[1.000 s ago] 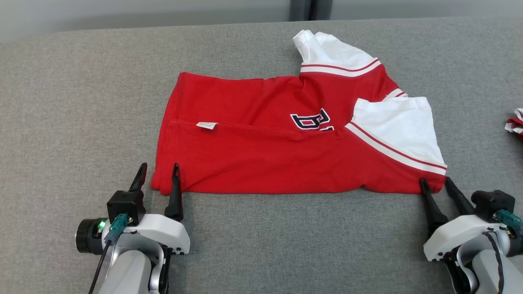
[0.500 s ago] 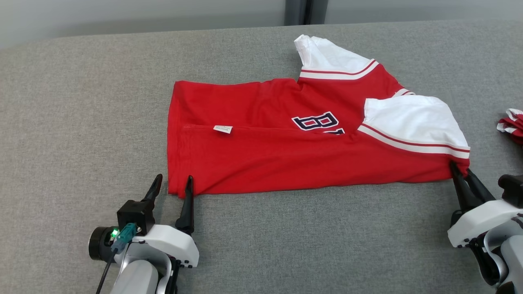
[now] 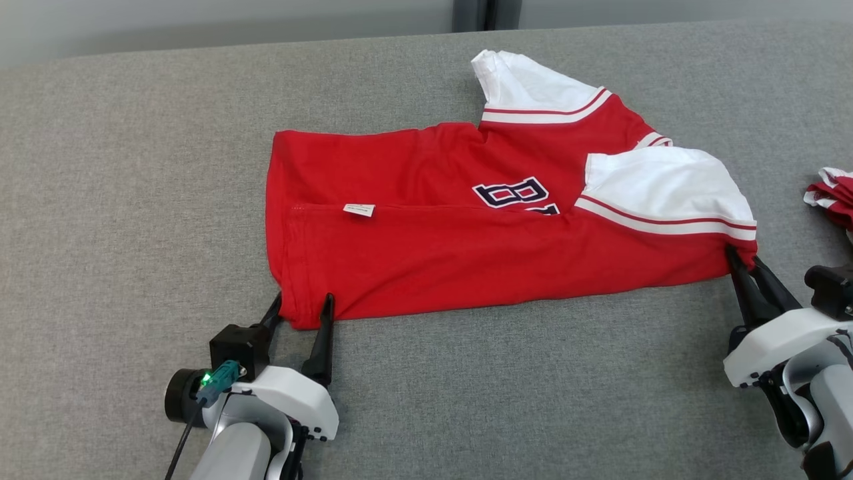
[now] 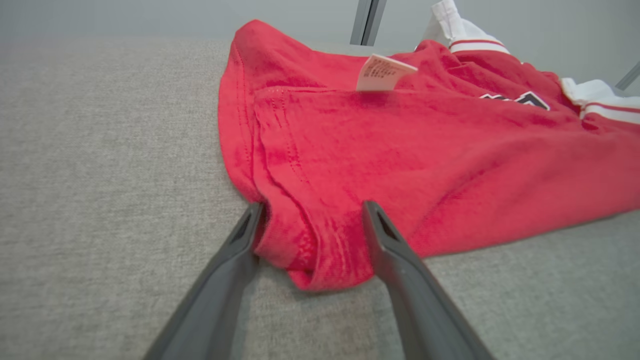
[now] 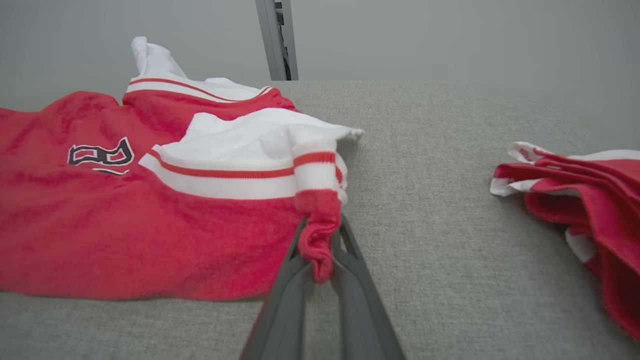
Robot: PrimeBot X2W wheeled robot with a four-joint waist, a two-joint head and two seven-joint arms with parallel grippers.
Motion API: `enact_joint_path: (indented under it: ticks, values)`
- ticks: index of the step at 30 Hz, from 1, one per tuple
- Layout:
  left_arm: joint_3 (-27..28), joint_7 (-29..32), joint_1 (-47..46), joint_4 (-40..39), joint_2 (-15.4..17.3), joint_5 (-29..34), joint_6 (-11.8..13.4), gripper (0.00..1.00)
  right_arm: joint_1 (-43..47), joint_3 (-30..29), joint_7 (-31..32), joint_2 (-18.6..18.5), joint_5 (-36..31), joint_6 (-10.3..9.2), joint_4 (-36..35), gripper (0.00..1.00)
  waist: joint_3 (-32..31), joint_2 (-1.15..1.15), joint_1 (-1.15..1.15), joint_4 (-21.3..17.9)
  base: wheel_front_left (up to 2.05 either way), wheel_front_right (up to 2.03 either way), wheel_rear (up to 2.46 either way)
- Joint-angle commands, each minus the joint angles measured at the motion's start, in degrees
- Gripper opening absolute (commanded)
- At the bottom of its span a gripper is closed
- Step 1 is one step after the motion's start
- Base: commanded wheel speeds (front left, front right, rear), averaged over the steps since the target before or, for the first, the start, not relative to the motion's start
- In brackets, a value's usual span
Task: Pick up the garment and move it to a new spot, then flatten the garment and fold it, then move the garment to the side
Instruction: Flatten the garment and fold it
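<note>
The left tool (image 3: 302, 303) is spread, one dark finger on each side of the shirt's (image 3: 466, 260) 7 o'clock corner. The arm behind it is cut off by the bottom edge. The shirt lies across the middle of the table (image 3: 133, 200), folded lengthwise. The fold covers part of the navy lettering (image 3: 513, 193), but a B can be read. The print on the small white label (image 3: 358, 210) is too fine to make out. At the shirt's 4 o'clock corner the right tool (image 3: 738, 255) is pressed together, pinching a bunched bit of red hem below the white sleeve (image 3: 660, 180). At 3 o'clock a second red-and-white cloth (image 3: 830, 197) is cut off by the frame.

The table is covered in grey, felt-like fabric. Behind it are a plain pale wall (image 3: 200, 27) and a dark upright post (image 3: 472, 13) at 12 o'clock.

The shirt is a soft, slightly fuzzy knit with stitched hems, and its sleeves meet the body at red-striped bands.
</note>
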Motion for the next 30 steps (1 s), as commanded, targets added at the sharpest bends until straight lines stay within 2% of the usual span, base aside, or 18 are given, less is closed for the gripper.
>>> enact_joint_path:
  ticks: [1,9,17,23,30]
  values:
    - [-0.21,-0.06,-0.76,-0.23,0.26,-0.14,-0.37,0.0,-0.61,-0.16,0.05,-0.1,0.4,-0.02,-0.03,0.0,-0.02,0.0,0.0,0.09,0.0,0.0,0.0]
    - [3.32,-0.07,1.44,-1.65,0.31,-1.05,0.65,0.0,0.18,-1.15,0.05,0.17,0.36,-0.02,0.02,0.0,-2.16,0.0,0.0,0.54,0.0,0.0,0.0]
    - [7.53,-0.07,8.25,-1.36,0.42,-0.12,0.0,0.0,5.8,-0.59,0.05,1.02,1.8,-0.04,1.79,0.0,-9.45,0.0,0.0,0.4,0.0,0.0,0.0]
    - [8.24,-0.07,14.76,-0.86,0.43,0.17,0.05,0.0,12.69,1.57,0.05,1.58,4.02,-0.07,1.59,0.0,-13.94,0.0,0.0,0.43,0.0,0.0,0.0]
    - [6.59,-0.07,17.9,-0.11,0.36,-0.9,0.78,0.0,17.14,3.55,0.05,1.74,5.7,-0.06,1.29,0.0,-14.09,0.0,0.0,0.65,0.0,0.0,0.0]
